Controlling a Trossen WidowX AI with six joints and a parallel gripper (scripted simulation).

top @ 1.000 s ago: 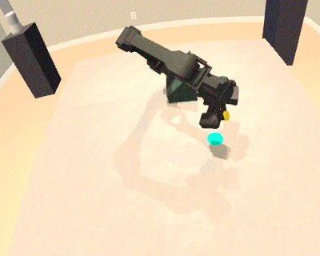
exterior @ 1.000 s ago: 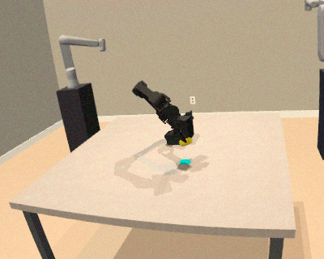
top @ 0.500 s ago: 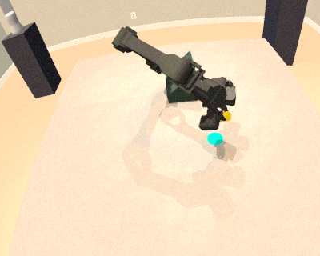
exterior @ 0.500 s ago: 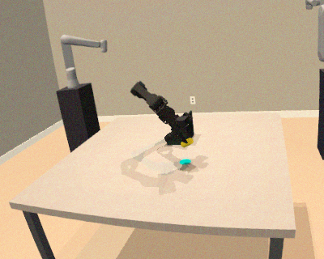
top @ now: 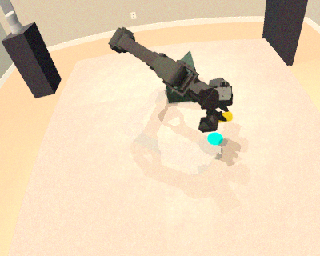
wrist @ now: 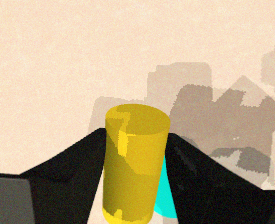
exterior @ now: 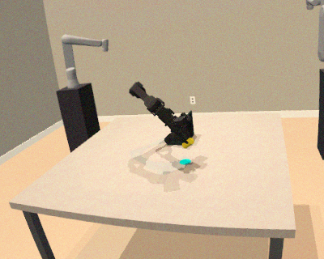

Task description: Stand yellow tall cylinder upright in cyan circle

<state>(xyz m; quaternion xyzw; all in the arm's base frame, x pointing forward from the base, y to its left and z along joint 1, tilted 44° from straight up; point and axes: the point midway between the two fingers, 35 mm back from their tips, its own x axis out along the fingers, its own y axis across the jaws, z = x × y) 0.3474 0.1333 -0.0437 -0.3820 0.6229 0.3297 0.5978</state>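
Gripper (top: 217, 117) (exterior: 189, 142) (wrist: 136, 138), part-open, clamped on yellow cyl. (top: 227, 117) (exterior: 188, 142) (wrist: 135, 165), lower ctr. of wrist view. Cyl. prob. light, stiff, smooth; may pivot: grip mid-length, both sides. Cyan circle (top: 215, 138) (exterior: 185, 162) (wrist: 164, 200) part-hidden, wrist view; cyl. base near frame's bottom edge; clearance unclear.

The yellow cylinder (wrist: 134, 165) is held between the two black fingers of the gripper (wrist: 136, 138). Just right of the cylinder, partly hidden, is the cyan circle (wrist: 165, 200). Behind the cylinder lie grey shadows (wrist: 198, 107).
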